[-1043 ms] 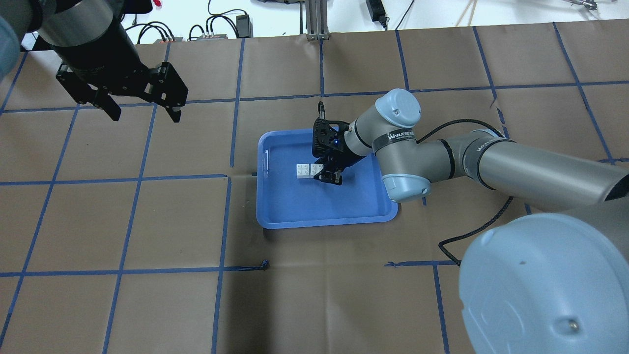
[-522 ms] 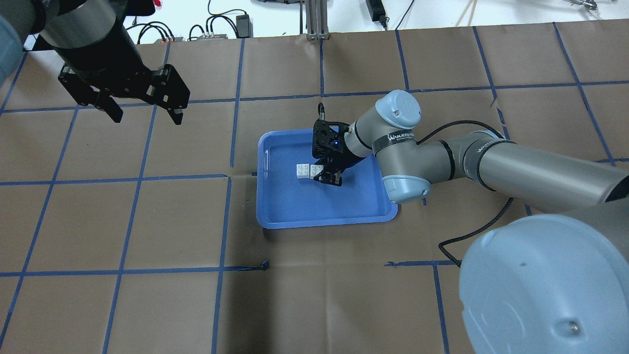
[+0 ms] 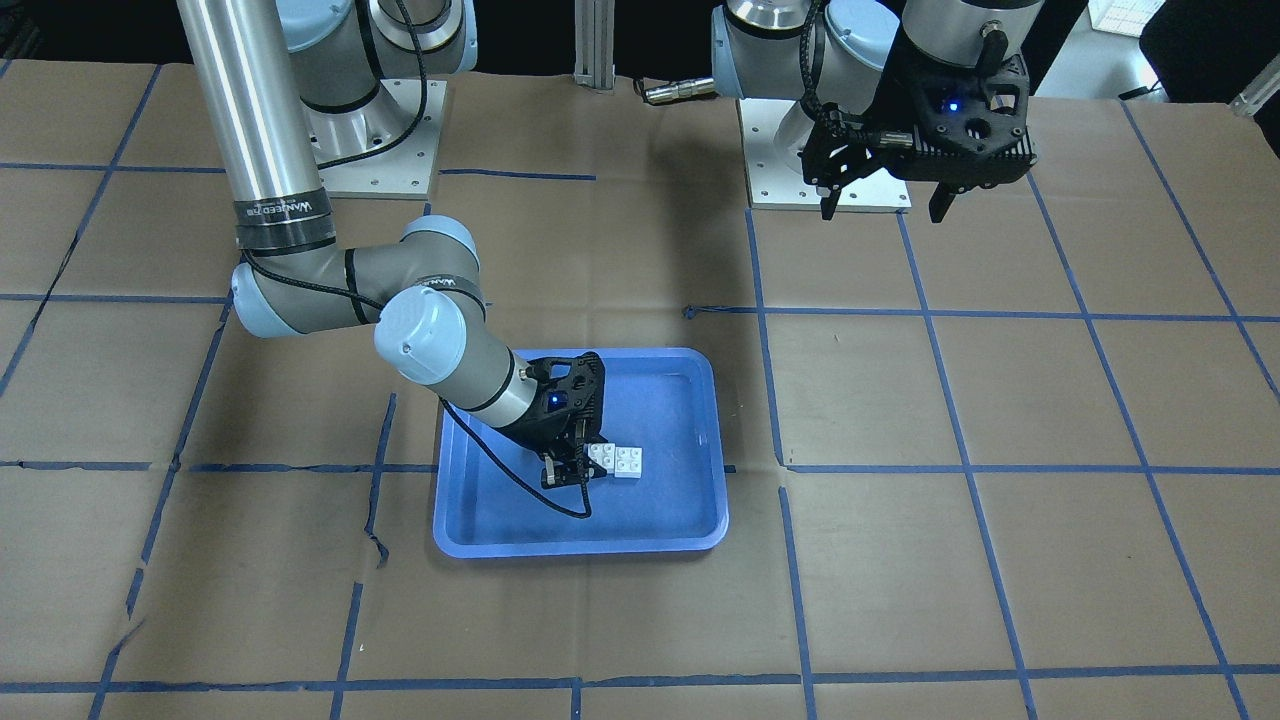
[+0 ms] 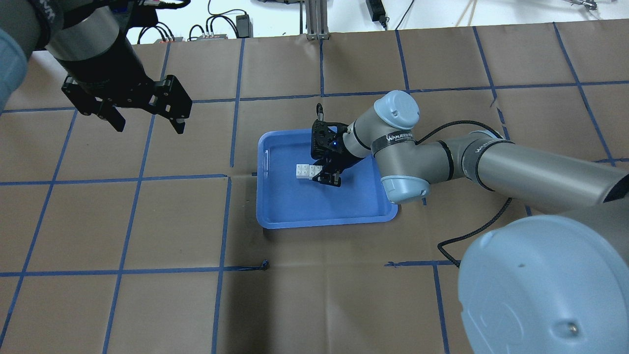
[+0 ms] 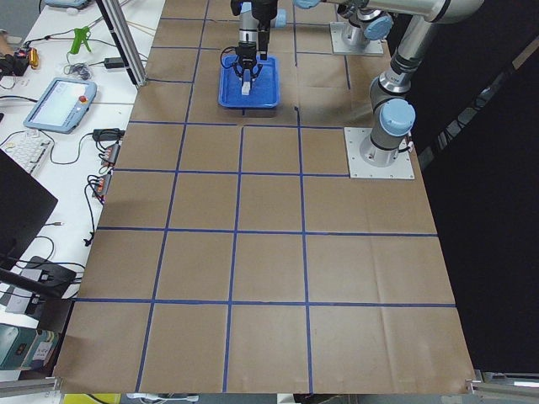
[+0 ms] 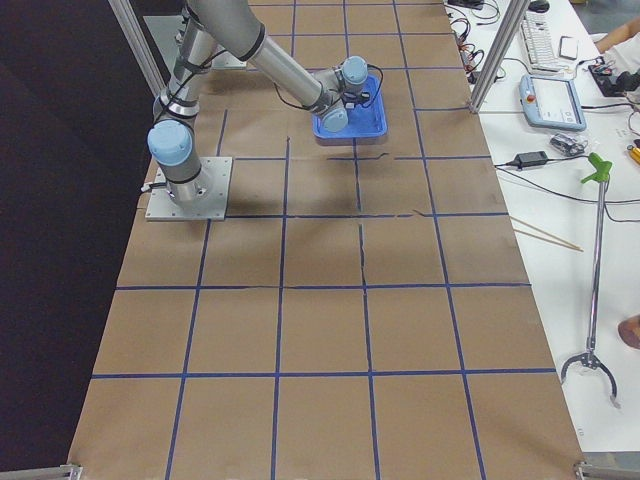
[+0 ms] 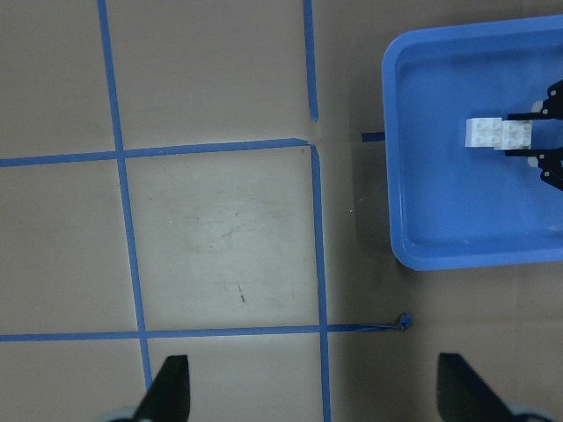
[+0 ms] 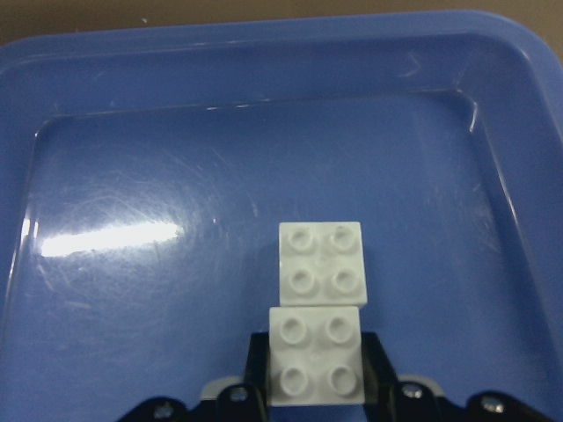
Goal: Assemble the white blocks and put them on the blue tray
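Brown paper-covered table (image 4: 172,226) with blue tape grid (image 4: 123,271); white side bench (image 5: 59,168) with teach pendant (image 5: 57,103)

overhead and front views face each other, sharing the blue tray (image 4: 314,204); side views seem far.

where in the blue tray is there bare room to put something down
Widest bare floor in the blue tray is the strip between the white blocks and its robot-side rim. A narrower patch lies between the blocks and the rim on the robot's left. Crowded: middle to far right corner, where the right hand and wrist hang.
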`<action>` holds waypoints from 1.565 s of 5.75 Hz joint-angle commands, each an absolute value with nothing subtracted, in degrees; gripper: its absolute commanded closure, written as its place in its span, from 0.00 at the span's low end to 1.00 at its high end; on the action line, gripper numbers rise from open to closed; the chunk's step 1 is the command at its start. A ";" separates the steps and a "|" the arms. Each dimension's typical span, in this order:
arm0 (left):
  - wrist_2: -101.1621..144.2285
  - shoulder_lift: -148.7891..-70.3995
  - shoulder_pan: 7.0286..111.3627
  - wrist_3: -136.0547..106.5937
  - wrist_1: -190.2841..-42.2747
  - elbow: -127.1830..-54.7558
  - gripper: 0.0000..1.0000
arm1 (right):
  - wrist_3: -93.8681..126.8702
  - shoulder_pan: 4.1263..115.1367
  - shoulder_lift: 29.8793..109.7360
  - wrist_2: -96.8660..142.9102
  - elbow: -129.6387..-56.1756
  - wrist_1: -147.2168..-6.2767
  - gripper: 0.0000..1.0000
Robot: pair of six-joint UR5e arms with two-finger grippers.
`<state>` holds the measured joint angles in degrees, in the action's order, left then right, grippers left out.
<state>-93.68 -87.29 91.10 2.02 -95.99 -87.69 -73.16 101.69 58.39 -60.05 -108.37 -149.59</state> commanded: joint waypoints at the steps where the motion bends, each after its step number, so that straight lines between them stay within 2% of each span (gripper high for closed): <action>1: -93.69 -87.28 91.14 2.02 -96.06 -87.80 0.01 | -73.04 101.78 58.36 -59.94 -108.37 -149.68 0.69; 8: -93.69 -87.27 91.23 2.02 -96.06 -87.98 0.01 | -71.63 101.78 58.27 -59.94 -108.28 -150.21 0.67; 9: -93.69 -87.19 91.23 2.02 -96.15 -87.98 0.01 | -71.63 101.78 58.27 -59.77 -108.28 -150.21 0.56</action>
